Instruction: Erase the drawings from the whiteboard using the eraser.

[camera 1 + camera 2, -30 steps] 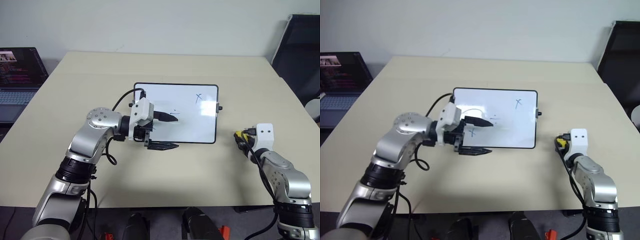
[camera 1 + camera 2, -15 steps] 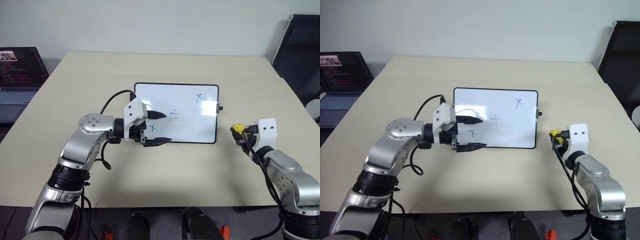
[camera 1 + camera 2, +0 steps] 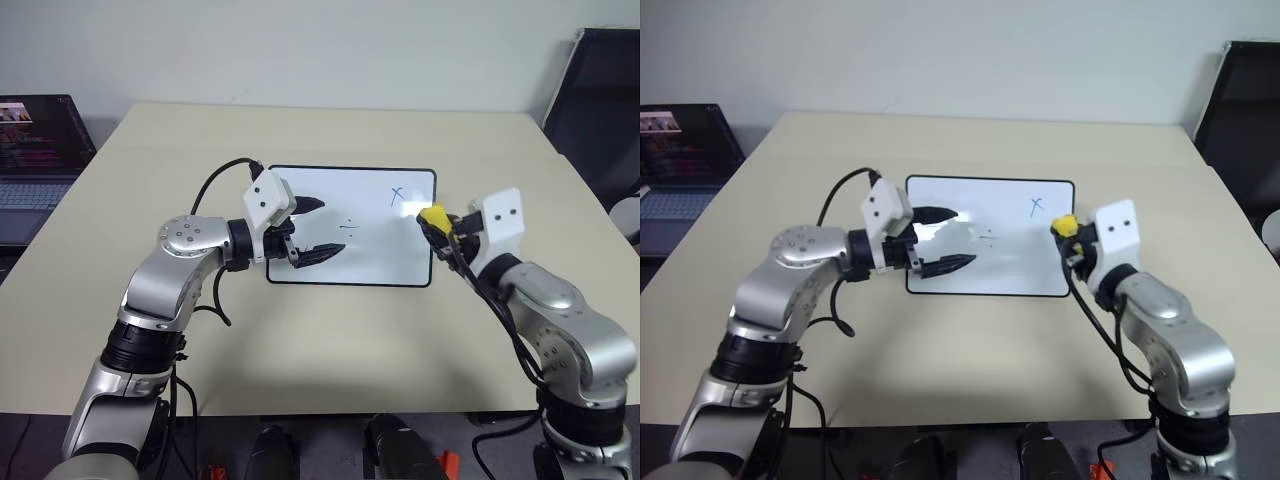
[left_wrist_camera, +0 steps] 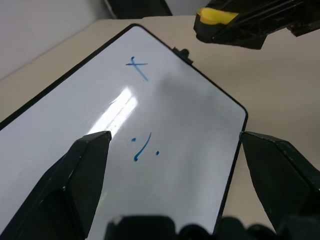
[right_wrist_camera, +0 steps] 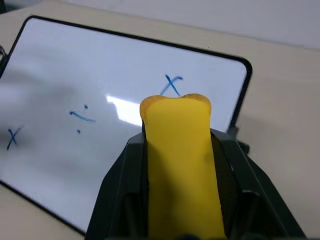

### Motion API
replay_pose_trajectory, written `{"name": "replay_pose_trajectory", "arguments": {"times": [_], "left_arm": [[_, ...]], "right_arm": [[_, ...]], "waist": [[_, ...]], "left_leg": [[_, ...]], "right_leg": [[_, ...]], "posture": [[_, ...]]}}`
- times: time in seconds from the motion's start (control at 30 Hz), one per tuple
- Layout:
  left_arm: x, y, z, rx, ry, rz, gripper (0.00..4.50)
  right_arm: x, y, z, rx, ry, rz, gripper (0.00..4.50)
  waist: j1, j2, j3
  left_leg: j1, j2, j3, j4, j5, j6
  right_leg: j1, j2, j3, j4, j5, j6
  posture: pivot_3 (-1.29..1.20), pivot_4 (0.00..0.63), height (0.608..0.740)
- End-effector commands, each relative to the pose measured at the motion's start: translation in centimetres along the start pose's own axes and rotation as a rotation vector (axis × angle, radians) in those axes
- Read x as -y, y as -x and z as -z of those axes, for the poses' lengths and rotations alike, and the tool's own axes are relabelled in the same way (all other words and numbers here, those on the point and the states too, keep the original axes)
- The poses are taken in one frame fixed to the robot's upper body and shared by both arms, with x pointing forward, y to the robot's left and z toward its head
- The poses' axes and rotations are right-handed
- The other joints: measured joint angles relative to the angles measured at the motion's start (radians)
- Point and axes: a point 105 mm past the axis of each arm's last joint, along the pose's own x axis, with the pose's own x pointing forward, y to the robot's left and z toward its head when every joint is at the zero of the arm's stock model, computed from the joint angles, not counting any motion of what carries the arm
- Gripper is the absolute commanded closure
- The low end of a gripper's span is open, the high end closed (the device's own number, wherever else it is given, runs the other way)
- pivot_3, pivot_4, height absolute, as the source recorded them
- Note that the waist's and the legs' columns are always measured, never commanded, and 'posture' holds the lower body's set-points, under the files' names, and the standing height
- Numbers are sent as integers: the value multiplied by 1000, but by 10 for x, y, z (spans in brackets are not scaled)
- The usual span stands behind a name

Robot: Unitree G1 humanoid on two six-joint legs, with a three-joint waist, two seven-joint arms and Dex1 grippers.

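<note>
On the table [image 3: 330,330]: whiteboard [image 3: 375,262] lying flat near the middle, long side across, robot arms to either side of it.
Step in hand: eraser carried and poised over the board's right edge; wiping judged not yet begun, since all marks are intact.
Right gripper [image 3: 441,226]: fingers clamped on the eraser [image 3: 432,214], which juts forward from between them; it hangs above the board's right rim, close to the upper x.
Left gripper [image 3: 312,230]: fingers spread wide, holding nothing; it hovers over the left part of the board, one finger toward the far edge, the other toward the near edge. Whether it touches the surface cannot be told.
Drawings [image 5: 80,116]: three groups in thin blue marker. One small x [image 3: 396,196] near the far right corner; a short dash with dots about the middle; a second x [image 5: 13,137] toward the near left, seen from the right wrist.
Whiteboard, look: glossy white with a bright glare patch, thin black frame, rounded corners, a small black knob on the right short side.
Eraser, look: small yellow block, rounded at the tip, far smaller than the board; underside hidden by the fingers.
Next move, judged: lower the eraser flat onto the upper x and rub; the left gripper would likely need to press the board so it does not slide.
Risk, judged: a light board on a smooth tabletop may skate under the strokes.
</note>
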Motion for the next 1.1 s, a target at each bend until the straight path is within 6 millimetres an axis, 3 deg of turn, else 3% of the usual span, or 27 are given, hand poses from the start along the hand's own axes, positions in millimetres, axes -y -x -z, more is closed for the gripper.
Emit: {"name": "replay_pose_trajectory", "arguments": {"times": [0.03,0.23,0.47,0.57,0.73,0.87,0.93,1.1], "left_arm": [[-8,3,-14,24,-35,-42,0],[-11,4,-13,19,-34,-62,0],[-9,7,-11,10,-38,-66,0],[-10,9,-10,4,-40,-73,0],[-15,14,-5,-8,-36,-95,0],[-19,20,6,-38,-26,-106,0],[-18,22,9,-47,-22,-97,0],[-14,20,7,-44,-24,-90,0]], "right_arm": [[-2,-16,-16,61,60,5,3200],[9,-51,-20,80,160,66,3200],[8,-71,-15,61,211,46,3200],[-4,-73,4,-30,245,-47,3200],[-11,-68,19,-105,310,-119,3200],[22,-78,-5,-23,373,83,3200],[29,-79,-7,-21,388,112,3200],[8,-74,21,-131,359,-49,3200]], "waist": [[0,0,0],[0,0,0],[0,1,0],[0,1,0],[-1,1,0],[-2,1,0],[-3,1,0],[-2,0,0]], "left_leg": [[0,0,0,0,0,0],[0,0,0,0,0,0],[0,0,0,-1,0,0],[0,0,0,-2,0,0],[0,0,0,0,0,0],[0,0,0,2,0,0],[0,0,0,3,0,0],[0,0,0,4,0,0]], "right_leg": [[0,0,0,0,0,0],[0,0,0,0,1,1],[-1,0,-1,0,1,1],[-1,0,-1,0,1,0],[0,0,-1,1,1,2],[0,0,-1,1,1,2],[0,0,0,1,2,3],[1,0,-1,1,2,3]], "posture": [[0,150,740],[0,150,740],[0,150,740],[0,150,740],[0,150,740],[0,150,740],[0,150,740],[0,150,740]]}}
